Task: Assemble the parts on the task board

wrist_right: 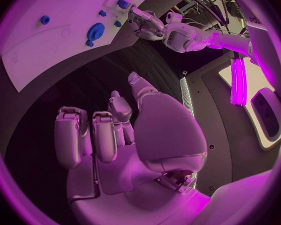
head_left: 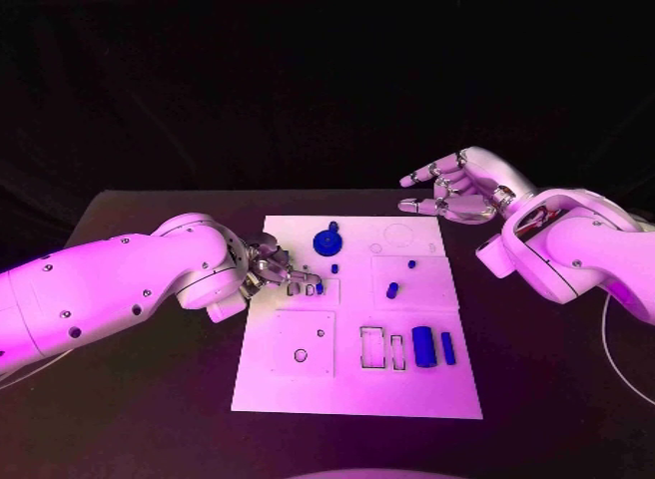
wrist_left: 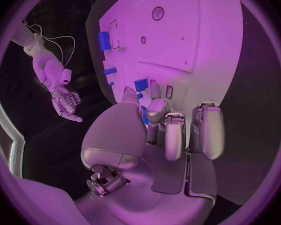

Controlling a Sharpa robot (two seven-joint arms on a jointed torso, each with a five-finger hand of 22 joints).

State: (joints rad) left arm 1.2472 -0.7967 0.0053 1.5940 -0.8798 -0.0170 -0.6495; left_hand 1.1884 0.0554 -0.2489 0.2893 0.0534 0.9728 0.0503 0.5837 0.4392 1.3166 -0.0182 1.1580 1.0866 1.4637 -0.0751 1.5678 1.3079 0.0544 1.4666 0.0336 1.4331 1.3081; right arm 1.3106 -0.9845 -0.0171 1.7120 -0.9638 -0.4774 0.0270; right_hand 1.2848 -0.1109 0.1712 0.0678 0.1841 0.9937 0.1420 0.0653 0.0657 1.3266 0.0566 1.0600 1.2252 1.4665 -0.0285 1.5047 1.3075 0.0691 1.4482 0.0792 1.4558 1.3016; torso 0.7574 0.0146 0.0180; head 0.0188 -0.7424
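Head view: black tabletop (head_left: 141, 419), dark room behind, nothing readable past its far edge. White task board (head_left: 292, 384) sits mid-frame, running from centre to lower centre. Blue parts on it: gear-shaped part (head_left: 327, 241) at upper middle of the board, small peg (head_left: 392, 290) right of centre, two upright blocks (head_left: 424, 346) at lower right beside empty rectangular slots. Left hand (head_left: 271, 266) comes in from the frame's left and hovers at the board's left edge, fingers (head_left: 302, 275) curled down close together by a small blue part (head_left: 314, 289); whether it is pinched, only touched or not touched at all, cannot tell. Right hand (head_left: 457, 190) at upper right, off the board over bare tabletop, fingers partly curled, holding nothing.

Left wrist view: left hand (wrist_left: 172, 130) mid-circle, fingers bent narrow toward the board (wrist_left: 197, 40), a blue part (wrist_left: 140, 84) just at the fingertips. More blue parts further along the board edge. Right hand (wrist_left: 65, 102) at left of the circle, well apart, fingers partly curled.

Right wrist view: right hand (wrist_right: 109, 135) mid-circle over dark tabletop, fingers apart and empty. Task board (wrist_right: 47, 45) at upper left with the gear (wrist_right: 97, 33) near its edge; left hand (wrist_right: 143, 25) at top centre hovering above the board.
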